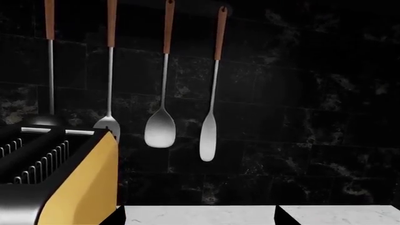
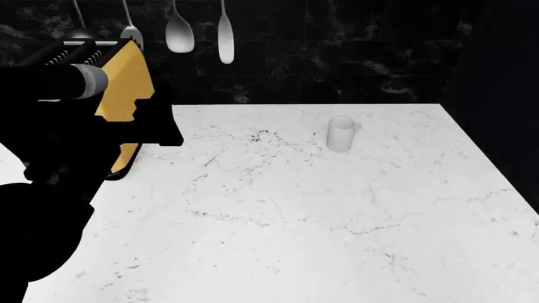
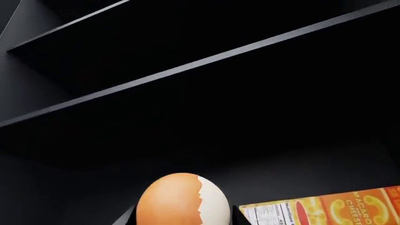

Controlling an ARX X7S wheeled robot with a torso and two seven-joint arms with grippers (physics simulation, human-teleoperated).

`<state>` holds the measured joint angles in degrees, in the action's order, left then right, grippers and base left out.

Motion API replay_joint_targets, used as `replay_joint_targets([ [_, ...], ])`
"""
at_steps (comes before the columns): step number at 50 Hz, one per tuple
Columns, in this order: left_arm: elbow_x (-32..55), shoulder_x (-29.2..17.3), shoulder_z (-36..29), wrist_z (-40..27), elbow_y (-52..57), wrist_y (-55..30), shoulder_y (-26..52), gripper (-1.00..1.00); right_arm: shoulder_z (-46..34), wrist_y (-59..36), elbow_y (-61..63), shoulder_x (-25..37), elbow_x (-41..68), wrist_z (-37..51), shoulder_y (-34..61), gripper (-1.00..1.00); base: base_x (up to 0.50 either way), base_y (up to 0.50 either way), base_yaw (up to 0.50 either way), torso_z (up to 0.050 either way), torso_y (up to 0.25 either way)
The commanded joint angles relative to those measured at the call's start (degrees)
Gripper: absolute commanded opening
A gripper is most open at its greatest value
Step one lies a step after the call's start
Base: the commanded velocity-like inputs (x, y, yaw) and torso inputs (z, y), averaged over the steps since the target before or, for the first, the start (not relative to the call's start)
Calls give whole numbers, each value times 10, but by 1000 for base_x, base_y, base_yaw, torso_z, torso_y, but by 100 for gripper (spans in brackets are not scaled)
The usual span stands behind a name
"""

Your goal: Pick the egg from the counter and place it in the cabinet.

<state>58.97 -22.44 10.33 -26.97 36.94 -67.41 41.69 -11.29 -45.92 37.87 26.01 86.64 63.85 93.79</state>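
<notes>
The right gripper (image 3: 182, 220) is closed on the egg (image 3: 181, 199), black fingers (image 3: 127, 218) at either side, inside a dark cabinet. Beside it lies an orange macaroni box (image 3: 325, 208), with shelves (image 3: 187, 65) beyond. The left gripper hardly shows; how far it is open I cannot tell. Ahead of it: a yellow toaster (image 1: 81, 183), the tabletop (image 2: 337, 208), hanging utensils (image 1: 160, 126).

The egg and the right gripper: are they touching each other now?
Touching. The right wrist view shows the egg sitting between the right gripper, whose dark fingers press against both of its sides, in front of the shelves.
</notes>
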Motion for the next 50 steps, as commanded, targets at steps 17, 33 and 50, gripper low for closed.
replay_joint_targets([
  [17, -8, -14, -11, 9, -13, 16, 1, 100, -34, -32, -238, -45, -26, -66, 188, -100, 0, 0, 0, 0, 0],
  [33, -11, -21, -20, 9, -20, 19, 6, 100, -63, -69, -468, -69, -24, -95, 276, -100, 0, 0, 0, 0, 0],
  [50, -19, -24, -29, 15, -32, 31, 4, 100, -98, -100, -611, -90, -28, -139, 303, -100, 0, 0, 0, 0, 0],
])
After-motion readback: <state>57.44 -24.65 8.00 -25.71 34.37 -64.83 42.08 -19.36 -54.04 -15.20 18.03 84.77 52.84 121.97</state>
